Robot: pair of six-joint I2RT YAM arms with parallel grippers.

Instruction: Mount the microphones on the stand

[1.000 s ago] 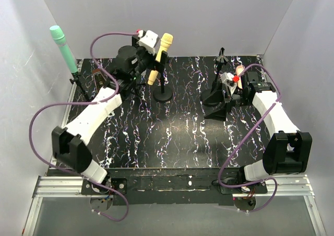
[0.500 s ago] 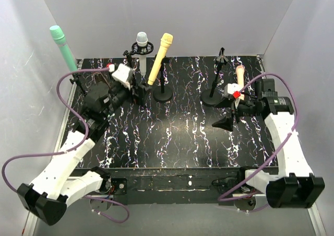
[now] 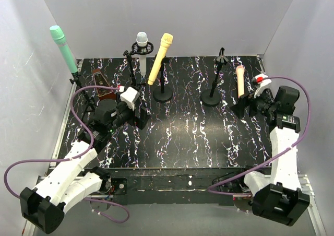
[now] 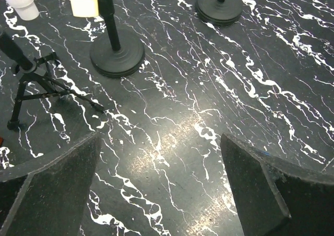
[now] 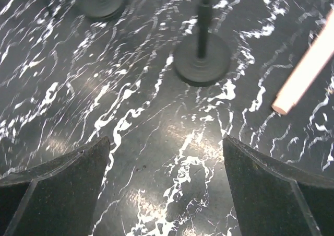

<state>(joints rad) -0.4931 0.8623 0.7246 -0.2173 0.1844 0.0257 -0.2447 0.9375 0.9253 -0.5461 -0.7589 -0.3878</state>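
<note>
4 microphones: we judge them light, rigid and smooth, best gripped mid-shaft. Mint microphone (image 3: pixel 64 49), white microphone (image 3: pixel 141 47) and yellow microphone (image 3: pixel 158 59) sit in stands at the tabletop (image 3: pixel 182 137) rear. The peach-pink microphone (image 3: pixel 240 80) lies on the table just beside the empty stand (image 3: pixel 211 99), without any support. Left fingers (image 4: pixel 52 184) and right fingers (image 5: pixel 57 178) are spread wide, holding nothing.

I can read nothing in any of my three views: no lettering, number, brand mark or sign is legible on anything in front of me. The white streaks across the black table (image 3: pixel 182 137) are only a marbled pattern, not writing.
</note>
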